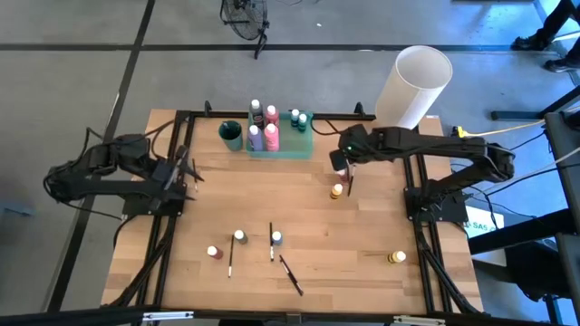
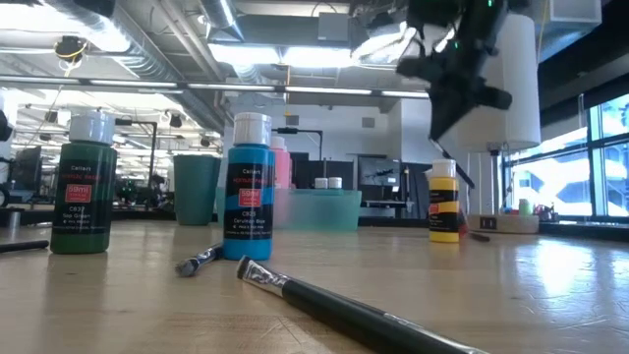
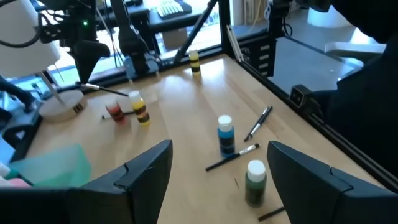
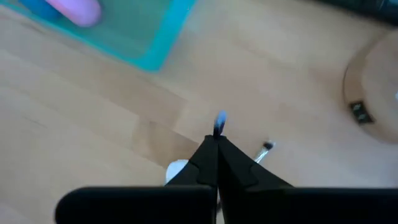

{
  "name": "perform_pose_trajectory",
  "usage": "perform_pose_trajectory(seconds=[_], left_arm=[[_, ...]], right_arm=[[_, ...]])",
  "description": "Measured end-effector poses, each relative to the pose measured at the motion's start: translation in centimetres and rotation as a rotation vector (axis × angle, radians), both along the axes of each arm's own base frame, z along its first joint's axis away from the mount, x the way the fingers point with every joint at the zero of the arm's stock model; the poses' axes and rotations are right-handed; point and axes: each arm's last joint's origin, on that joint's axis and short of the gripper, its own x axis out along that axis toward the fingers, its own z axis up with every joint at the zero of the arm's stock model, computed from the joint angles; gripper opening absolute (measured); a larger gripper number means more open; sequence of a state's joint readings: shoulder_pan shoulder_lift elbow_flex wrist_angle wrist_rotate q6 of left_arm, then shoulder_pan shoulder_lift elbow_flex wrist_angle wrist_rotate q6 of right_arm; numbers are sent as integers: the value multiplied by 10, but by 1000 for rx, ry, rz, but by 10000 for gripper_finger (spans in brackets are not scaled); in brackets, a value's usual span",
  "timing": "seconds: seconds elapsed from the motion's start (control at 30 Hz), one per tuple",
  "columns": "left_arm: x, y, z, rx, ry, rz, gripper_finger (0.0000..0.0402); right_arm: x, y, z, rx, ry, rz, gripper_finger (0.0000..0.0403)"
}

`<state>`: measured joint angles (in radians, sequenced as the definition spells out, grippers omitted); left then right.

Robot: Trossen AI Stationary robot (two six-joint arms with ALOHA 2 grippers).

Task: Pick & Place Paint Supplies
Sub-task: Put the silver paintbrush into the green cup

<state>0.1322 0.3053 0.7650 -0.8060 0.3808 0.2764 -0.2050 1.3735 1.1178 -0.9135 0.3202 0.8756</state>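
My right gripper (image 1: 344, 168) is shut on a thin dark paintbrush (image 3: 104, 89) above the table's far right part, just past a yellow bottle (image 1: 337, 191) and a red bottle (image 3: 115, 111). My left gripper (image 1: 188, 172) hangs open and empty over the table's left side. Red (image 1: 214, 253), green (image 1: 240, 236), blue (image 1: 276, 238) and yellow (image 1: 397, 257) bottles stand on their bases near the front. Three brushes (image 1: 230, 259) (image 1: 270, 241) (image 1: 291, 275) lie flat among them. The green tray (image 1: 304, 145) at the far edge holds several bottles. My right gripper pinches the paintbrush between its two shut fingers near one end (image 3: 83, 83). A bluish tip (image 4: 219, 121) sticks out past the fingertips. The fingers come from above, pointing down. The brush slants down from them; whether its lower end (image 3: 126, 94) touches the table I cannot tell.
A dark teal cup (image 1: 231, 134) stands left of the tray. A big white cylinder (image 1: 412, 86) stands at the far right corner on a round base (image 3: 59, 106). The table's middle is bare wood. Black frame rails run along the table's edges.
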Motion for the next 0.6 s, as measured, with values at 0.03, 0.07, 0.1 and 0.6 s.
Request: perform_pose_trajectory(seconds=[0.03, 0.07, 0.1, 0.6], left_arm=[[-2, 0, 0, 7, -10, -1, 259], [-4, 0, 0, 14, -20, -3, 259], [-5, -1, 1, 18, -29, -4, 258], [-1, 0, -4, -5, -82, 10, 260]], right_arm=[[1, 2, 6, -20, -8, 5, 2], [3, 4, 11, -35, -15, 9, 2], [4, 6, 16, -48, -20, 16, 2], [43, 62, 59, -250, -378, 411, 0]])
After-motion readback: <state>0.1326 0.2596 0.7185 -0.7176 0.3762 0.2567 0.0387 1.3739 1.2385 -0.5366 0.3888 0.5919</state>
